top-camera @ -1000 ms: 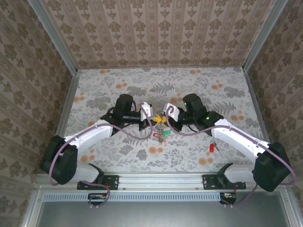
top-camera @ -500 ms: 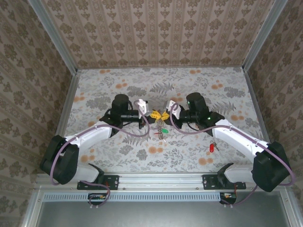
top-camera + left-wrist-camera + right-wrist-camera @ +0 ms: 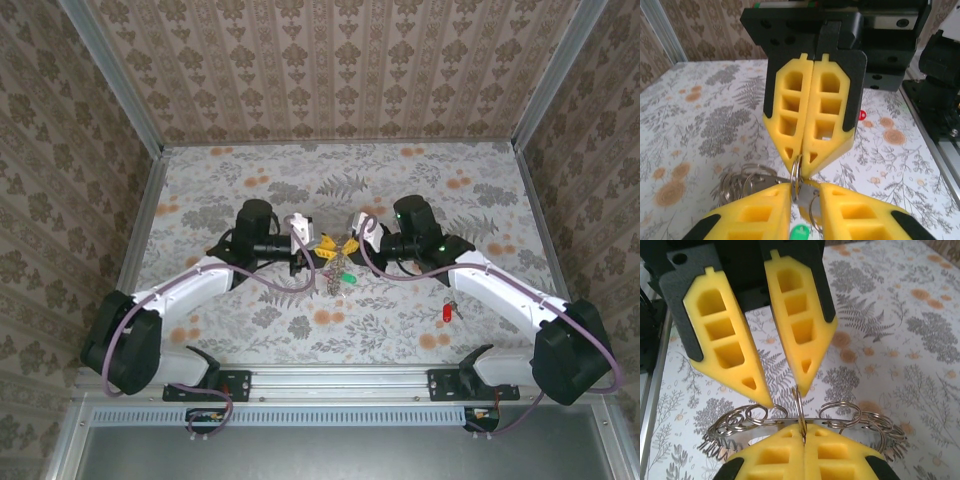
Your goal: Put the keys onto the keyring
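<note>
Nearest, the right gripper (image 3: 804, 429) is clamped fully shut on a thin upright loop of the keyring (image 3: 840, 421); just beyond, the left gripper (image 3: 781, 394) stands slightly parted around that loop, gripping nothing. Held by one pinch on slick wire, it could swivel or slip free — and the red key (image 3: 447, 313) lies well apart, unthreaded.

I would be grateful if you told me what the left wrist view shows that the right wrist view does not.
Left wrist view: the right gripper head-on with jaws shut, a green key head at the bottom edge, and a red key on the table behind. Right wrist view: the left gripper head-on with jaws apart. Both: a thin ring standing upright, pinched by the right gripper, and coiled loops of the keyring.
</note>
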{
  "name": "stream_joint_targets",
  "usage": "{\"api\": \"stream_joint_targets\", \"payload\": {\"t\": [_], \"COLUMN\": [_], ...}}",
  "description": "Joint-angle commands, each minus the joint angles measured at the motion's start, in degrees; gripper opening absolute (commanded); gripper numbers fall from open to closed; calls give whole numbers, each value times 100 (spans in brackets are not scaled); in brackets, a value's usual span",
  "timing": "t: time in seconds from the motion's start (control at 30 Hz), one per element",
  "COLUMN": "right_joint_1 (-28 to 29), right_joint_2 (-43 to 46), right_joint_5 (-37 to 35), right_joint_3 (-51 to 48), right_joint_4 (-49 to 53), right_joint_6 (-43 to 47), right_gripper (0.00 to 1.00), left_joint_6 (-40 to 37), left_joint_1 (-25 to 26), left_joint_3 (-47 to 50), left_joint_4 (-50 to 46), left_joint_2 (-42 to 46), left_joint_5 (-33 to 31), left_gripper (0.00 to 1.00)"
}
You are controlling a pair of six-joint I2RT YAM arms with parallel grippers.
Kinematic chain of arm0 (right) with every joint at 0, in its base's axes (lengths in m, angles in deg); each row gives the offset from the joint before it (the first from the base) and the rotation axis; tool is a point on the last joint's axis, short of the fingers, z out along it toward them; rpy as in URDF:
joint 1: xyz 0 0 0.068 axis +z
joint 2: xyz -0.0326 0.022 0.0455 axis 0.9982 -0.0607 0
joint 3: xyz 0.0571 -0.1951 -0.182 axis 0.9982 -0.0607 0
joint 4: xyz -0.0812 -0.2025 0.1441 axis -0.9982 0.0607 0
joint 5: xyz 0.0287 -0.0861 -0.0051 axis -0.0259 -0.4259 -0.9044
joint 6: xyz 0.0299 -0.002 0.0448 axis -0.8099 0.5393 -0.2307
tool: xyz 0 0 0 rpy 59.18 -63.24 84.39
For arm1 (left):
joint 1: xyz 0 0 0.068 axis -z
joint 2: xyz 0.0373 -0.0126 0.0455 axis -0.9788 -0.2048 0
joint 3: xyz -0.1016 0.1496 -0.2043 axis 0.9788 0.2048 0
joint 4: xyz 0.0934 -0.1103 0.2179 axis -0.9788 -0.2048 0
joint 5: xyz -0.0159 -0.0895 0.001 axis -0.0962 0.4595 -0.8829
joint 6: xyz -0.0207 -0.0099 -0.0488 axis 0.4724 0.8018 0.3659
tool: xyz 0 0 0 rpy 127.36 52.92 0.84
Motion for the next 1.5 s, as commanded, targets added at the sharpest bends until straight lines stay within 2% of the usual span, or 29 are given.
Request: {"api": "stream_joint_targets", "payload": {"t": [0.0, 0.33, 0.6, 0.87, 0.93, 1.03, 1.2, 1.27, 1.47], "right_joint_1": [69, 340, 451, 527, 544, 568, 597, 597, 541], "right_joint_2": [-35, -182, -278, -317, -332, -368, -346, -267, -84], "right_joint_5": [-213, -657, -772, -762, -784, -830, -1097, -1082, -656], "right_joint_3": [441, 938, 1203, 1468, 1536, 1633, 1738, 1599, 1109], "right_joint_4": [577, 1376, 1769, 2040, 2109, 2271, 2587, 2419, 1617], "right_joint_6": [288, 618, 697, 673, 682, 725, 777, 788, 669], "right_gripper": [0, 0, 0, 0, 0, 0, 0, 7, 13], "left_joint_6": [-868, -846, -688, -886, -873, -827, -602, -325, 12], "left_joint_1": [19, 89, 116, 203, 211, 212, 184, 173, 174], "left_joint_3": [-385, -583, -558, -676, -695, -692, -597, -437, -279], "left_joint_4": [-1202, -1068, -794, -1076, -1066, -999, -725, -247, 384], "left_joint_2": [152, -31, -106, -260, -285, -305, -329, -323, -323], "left_joint_5": [-247, -309, -305, -211, -147, -163, -123, 36, 500], "left_gripper": [23, 30, 31, 25, 18, 0, 0, 0, 0]}}
